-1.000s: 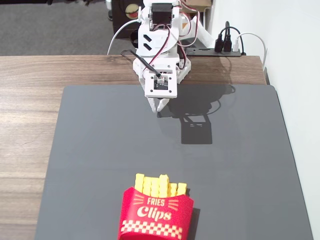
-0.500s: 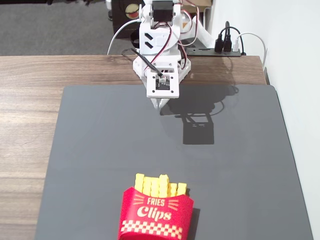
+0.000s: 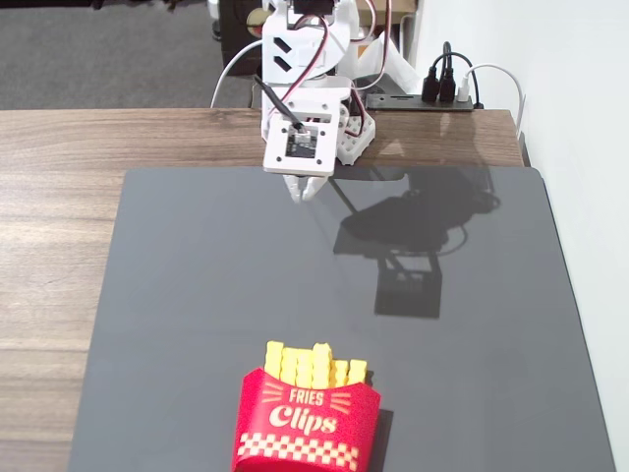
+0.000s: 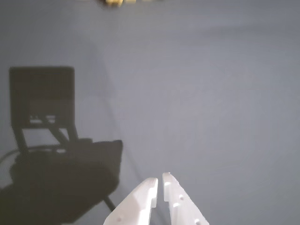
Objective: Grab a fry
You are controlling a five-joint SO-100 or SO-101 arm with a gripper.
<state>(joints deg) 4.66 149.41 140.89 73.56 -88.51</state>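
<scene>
Several bright-yellow fries (image 3: 313,365) stand upright in a red "Fries Clips" carton (image 3: 307,425) at the near edge of the dark mat in the fixed view. Their tips show as a yellow blur at the top edge of the wrist view (image 4: 114,2). My white gripper (image 3: 306,190) hangs at the far edge of the mat, well away from the carton. In the wrist view the gripper (image 4: 159,181) is shut and empty, its fingertips nearly touching over bare mat.
The dark grey mat (image 3: 197,295) lies on a wooden table (image 3: 59,197). The arm's base (image 3: 310,59) stands at the far edge. A power strip with cables (image 3: 442,93) lies at the back right by a white wall. The arm's shadow (image 3: 413,236) falls on the mat.
</scene>
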